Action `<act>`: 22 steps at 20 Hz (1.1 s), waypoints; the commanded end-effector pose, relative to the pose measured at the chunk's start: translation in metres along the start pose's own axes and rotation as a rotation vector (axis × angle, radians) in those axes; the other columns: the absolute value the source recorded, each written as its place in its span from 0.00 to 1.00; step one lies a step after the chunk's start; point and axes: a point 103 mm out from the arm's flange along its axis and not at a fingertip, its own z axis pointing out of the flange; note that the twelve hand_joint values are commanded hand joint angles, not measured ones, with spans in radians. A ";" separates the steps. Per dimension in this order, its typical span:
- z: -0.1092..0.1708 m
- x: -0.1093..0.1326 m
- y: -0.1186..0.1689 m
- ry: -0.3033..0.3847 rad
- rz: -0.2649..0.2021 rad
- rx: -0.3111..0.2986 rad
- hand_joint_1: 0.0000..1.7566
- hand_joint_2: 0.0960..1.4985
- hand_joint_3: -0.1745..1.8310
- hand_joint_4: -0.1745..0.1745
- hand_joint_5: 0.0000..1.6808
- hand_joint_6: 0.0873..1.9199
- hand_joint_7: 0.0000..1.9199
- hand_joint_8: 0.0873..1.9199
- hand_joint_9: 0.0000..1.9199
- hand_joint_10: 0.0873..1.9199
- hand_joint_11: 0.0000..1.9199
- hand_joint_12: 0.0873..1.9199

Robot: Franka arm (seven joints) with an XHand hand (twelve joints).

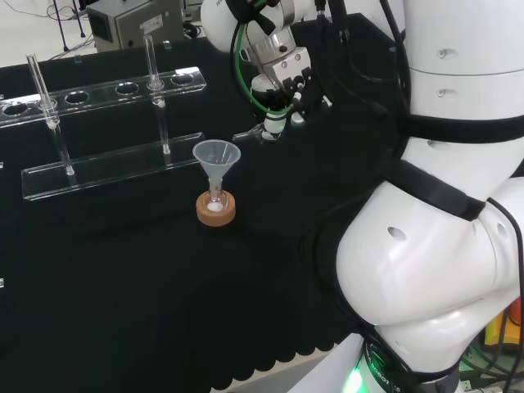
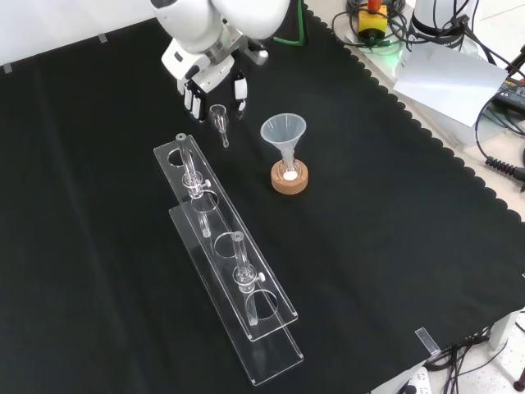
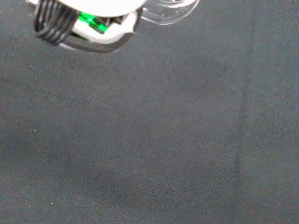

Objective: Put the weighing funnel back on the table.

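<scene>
The weighing funnel point(image 2: 220, 121) is a small clear scoop with a short stem. It sits at the fingertips of the hand point(image 2: 212, 80), near the far end of the tube rack in the front view. In the head view the hand point(image 1: 282, 86) reaches down from the arm, and its fingers curl round the cup end of the weighing funnel point(image 1: 252, 133), whose stem points left. The piece is low over the black cloth; I cannot tell whether it touches it. In the wrist view the weighing funnel point(image 3: 170, 10) shows as a clear rim beside a finger point(image 3: 100, 28).
The big funnel point(image 2: 284, 131) stands in a small flask on a cork ring point(image 2: 290, 179), just right of the hand in the front view. A long clear tube rack point(image 2: 225, 263) holding glass tubes runs toward the front edge. Black cloth point(image 2: 394, 246) lies bare to the right.
</scene>
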 end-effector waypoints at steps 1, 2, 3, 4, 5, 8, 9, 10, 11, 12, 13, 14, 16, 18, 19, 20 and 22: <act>0.019 0.009 0.017 0.011 -0.028 0.012 0.63 0.40 0.44 1.00 0.73 0.38 0.49 0.25 0.68 0.00 0.55 0.45; 0.022 0.010 0.019 0.012 -0.031 0.015 0.63 0.40 0.44 1.00 0.73 0.38 0.49 0.25 0.68 0.00 0.55 0.45; 0.024 0.012 0.020 0.010 -0.032 0.016 0.63 0.40 0.44 1.00 0.73 0.38 0.49 0.25 0.68 0.00 0.55 0.45; 0.026 0.013 0.021 0.008 -0.032 0.015 0.63 0.40 0.44 1.00 0.73 0.38 0.48 0.25 0.68 0.00 0.55 0.45; 0.027 0.014 0.023 0.008 -0.034 0.016 0.63 0.40 0.44 1.00 0.73 0.38 0.48 0.25 0.68 0.00 0.55 0.45; 0.031 0.017 0.026 0.002 -0.035 0.013 0.63 0.40 0.44 1.00 0.73 0.38 0.48 0.25 0.68 0.00 0.55 0.45; 0.033 0.017 0.027 -0.001 -0.034 0.014 0.63 0.40 0.44 1.00 0.73 0.38 0.48 0.25 0.68 0.00 0.55 0.45; 0.034 0.017 0.028 -0.002 -0.033 0.013 0.63 0.40 0.44 1.00 0.73 0.38 0.48 0.25 0.68 0.00 0.55 0.45; 0.032 0.024 0.028 -0.019 -0.025 0.013 0.63 0.40 0.44 1.00 0.73 0.38 0.48 0.25 0.68 0.00 0.55 0.45; 0.032 0.026 0.028 -0.018 -0.023 0.013 0.63 0.40 0.44 1.00 0.73 0.38 0.48 0.25 0.68 0.00 0.55 0.45; 0.032 0.027 0.029 -0.012 -0.024 0.015 0.63 0.40 0.44 1.00 0.73 0.38 0.48 0.25 0.68 0.00 0.55 0.45; 0.034 0.025 0.029 -0.006 -0.026 0.017 0.63 0.40 0.44 1.00 0.73 0.38 0.48 0.25 0.68 0.00 0.55 0.45; 0.039 0.022 0.035 0.002 -0.027 0.028 0.63 0.40 0.44 1.00 0.73 0.38 0.48 0.25 0.68 0.00 0.55 0.45; 0.046 0.018 0.040 0.009 -0.031 0.026 0.63 0.40 0.44 1.00 0.73 0.38 0.48 0.25 0.68 0.00 0.55 0.45; 0.048 0.017 0.043 0.003 -0.033 0.027 0.63 0.40 0.44 1.00 0.73 0.38 0.48 0.25 0.68 0.00 0.55 0.45; 0.050 0.018 0.045 0.004 -0.034 0.028 0.63 0.40 0.44 1.00 0.73 0.38 0.48 0.25 0.68 0.00 0.55 0.45; 0.052 0.018 0.049 0.001 -0.033 0.033 0.63 0.40 0.44 1.00 0.73 0.38 0.48 0.25 0.68 0.00 0.55 0.45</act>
